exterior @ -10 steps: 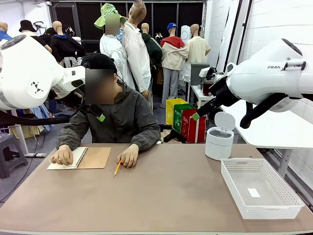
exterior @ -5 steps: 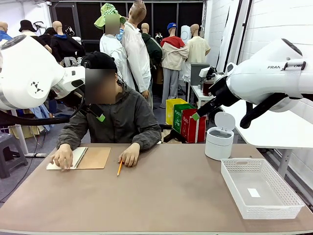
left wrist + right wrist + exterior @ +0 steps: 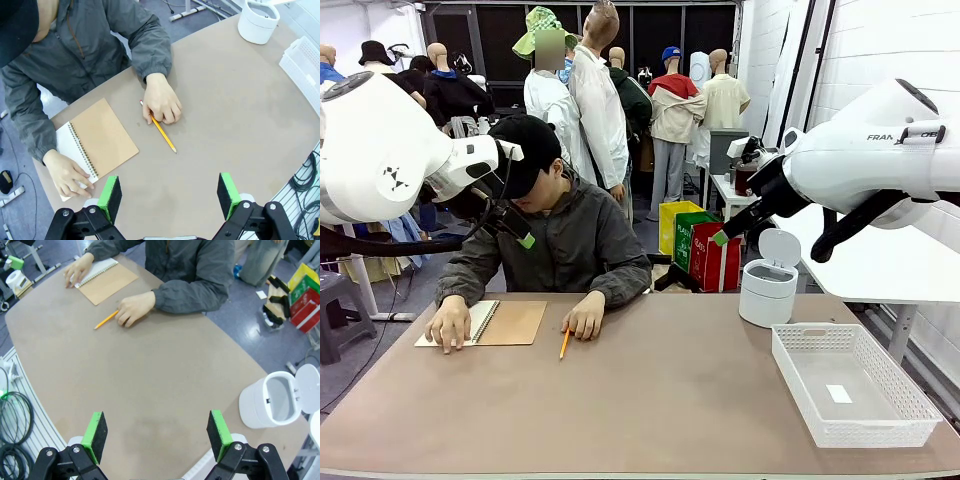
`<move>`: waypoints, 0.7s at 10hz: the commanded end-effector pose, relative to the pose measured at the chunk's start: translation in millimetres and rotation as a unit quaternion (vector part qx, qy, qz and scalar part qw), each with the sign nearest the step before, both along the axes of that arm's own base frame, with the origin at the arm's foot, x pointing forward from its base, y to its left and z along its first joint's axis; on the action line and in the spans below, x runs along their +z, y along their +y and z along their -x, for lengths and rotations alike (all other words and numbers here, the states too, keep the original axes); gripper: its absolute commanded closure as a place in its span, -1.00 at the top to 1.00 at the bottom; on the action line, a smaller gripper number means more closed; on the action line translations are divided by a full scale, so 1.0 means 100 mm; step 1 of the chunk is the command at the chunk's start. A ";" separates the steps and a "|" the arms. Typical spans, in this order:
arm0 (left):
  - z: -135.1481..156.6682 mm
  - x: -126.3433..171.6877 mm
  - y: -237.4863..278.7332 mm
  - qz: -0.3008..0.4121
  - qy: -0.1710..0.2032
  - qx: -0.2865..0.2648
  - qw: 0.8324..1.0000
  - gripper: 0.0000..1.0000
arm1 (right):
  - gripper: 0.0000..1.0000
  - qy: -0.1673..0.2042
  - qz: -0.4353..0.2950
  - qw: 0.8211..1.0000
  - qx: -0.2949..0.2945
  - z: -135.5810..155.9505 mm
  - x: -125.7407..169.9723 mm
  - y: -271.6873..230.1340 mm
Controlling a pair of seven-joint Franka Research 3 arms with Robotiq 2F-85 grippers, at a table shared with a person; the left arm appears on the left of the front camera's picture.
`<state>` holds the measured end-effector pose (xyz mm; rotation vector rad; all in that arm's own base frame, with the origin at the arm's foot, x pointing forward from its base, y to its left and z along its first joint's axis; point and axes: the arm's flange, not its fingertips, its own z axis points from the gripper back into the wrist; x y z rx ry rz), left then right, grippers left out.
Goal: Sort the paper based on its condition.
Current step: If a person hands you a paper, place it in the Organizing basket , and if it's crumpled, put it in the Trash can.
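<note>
Paper [image 3: 64, 148]: the one white sheet in sight lies on the open side of the notebook [image 3: 106, 136], just past the spiral from the brown cover. The person's hand [image 3: 70, 176] lies flat on it. Cannot tell if it is bound or already loose.

Left gripper [image 3: 169, 196] hangs high above the table with jaws wide and nothing between them. The notebook sits ahead of it and off to one pad's side, not centred. The sheet's long axis runs with the spiral, oblique to the line between the pads, so a wrist roll would likely be needed.

Right gripper [image 3: 156, 434] is also spread wide and empty, and well apart from the notebook [image 3: 107, 282], which lies far across the table from it. So the left arm is judged nearer.

The left wrist view gives the spiral and page edge clearly. The right wrist view adds the open-lidded bin [image 3: 270, 401], far from the notebook. The front view adds the basket [image 3: 817, 329] beyond that. The pencil [image 3: 161, 132] lies just beside the notebook's cover side.
</note>
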<state>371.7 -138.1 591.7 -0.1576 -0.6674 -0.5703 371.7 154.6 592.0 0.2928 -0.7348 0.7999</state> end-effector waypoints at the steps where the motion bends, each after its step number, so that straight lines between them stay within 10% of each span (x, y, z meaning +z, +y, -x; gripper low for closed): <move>1: 0.00 0.02 0.01 0.001 -0.002 0.001 1.000 1.00 | 1.00 0.001 -0.002 1.000 0.001 0.00 0.00 0.00; 7: 0.00 0.02 0.01 0.001 -0.002 0.001 1.000 1.00 | 1.00 0.001 -0.002 1.000 0.001 0.00 0.00 0.00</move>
